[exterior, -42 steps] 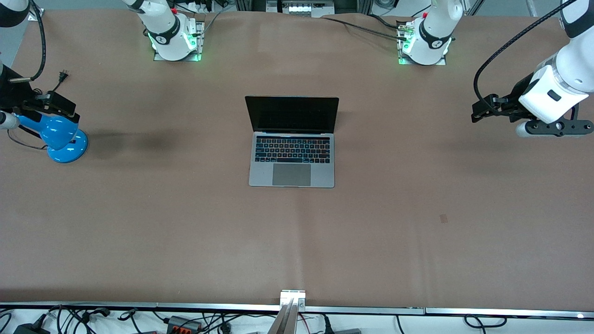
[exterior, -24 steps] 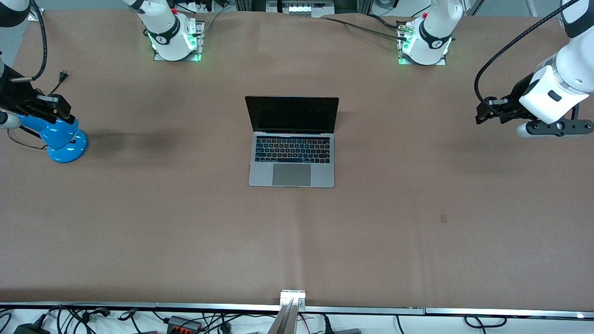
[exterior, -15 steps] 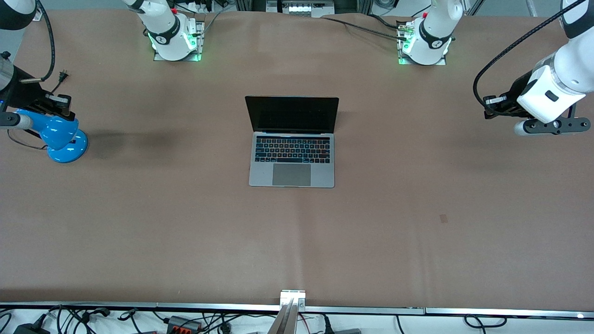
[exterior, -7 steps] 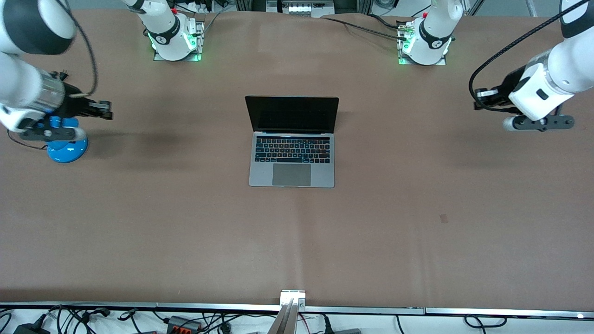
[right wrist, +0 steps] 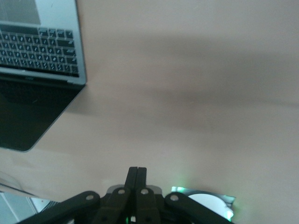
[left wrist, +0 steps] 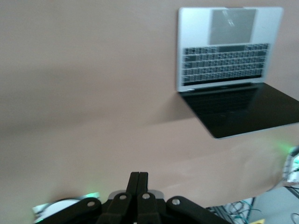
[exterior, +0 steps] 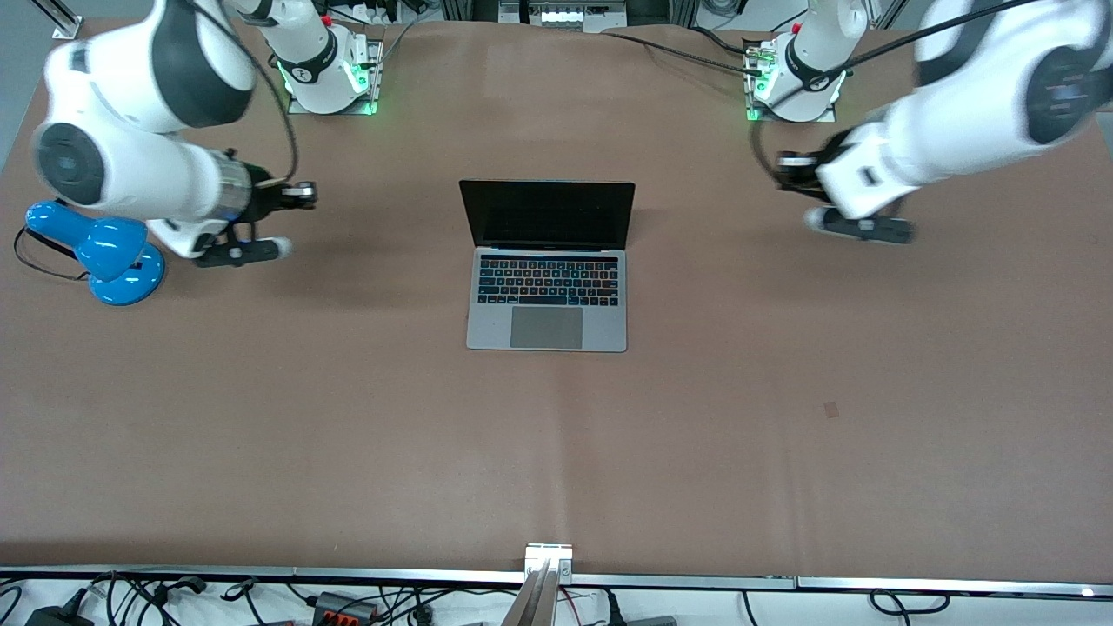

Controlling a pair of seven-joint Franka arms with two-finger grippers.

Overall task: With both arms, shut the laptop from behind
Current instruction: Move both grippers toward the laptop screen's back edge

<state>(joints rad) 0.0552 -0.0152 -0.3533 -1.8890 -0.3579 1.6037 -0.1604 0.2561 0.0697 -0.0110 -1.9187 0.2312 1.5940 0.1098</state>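
You had a matt brushed-metal laptop (exterior: 546, 300) with a glossy black screen, a smooth matt brown tabletop (exterior: 348, 417), and a glossy blue plastic lamp (exterior: 104, 256).

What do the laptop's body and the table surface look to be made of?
The laptop body looks like matte silver-grey metal, probably aluminium: an even, dull sheen around black keys. Its screen is glossy black, likely glass. The table cover looks like matte brown paper or fabric, with faint creases; which one is unclear.

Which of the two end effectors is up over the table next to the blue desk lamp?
The right end effector, on the arm based at the front view's left. The blue desk lamp sits at its end of the table; the left end effector is past the laptop.
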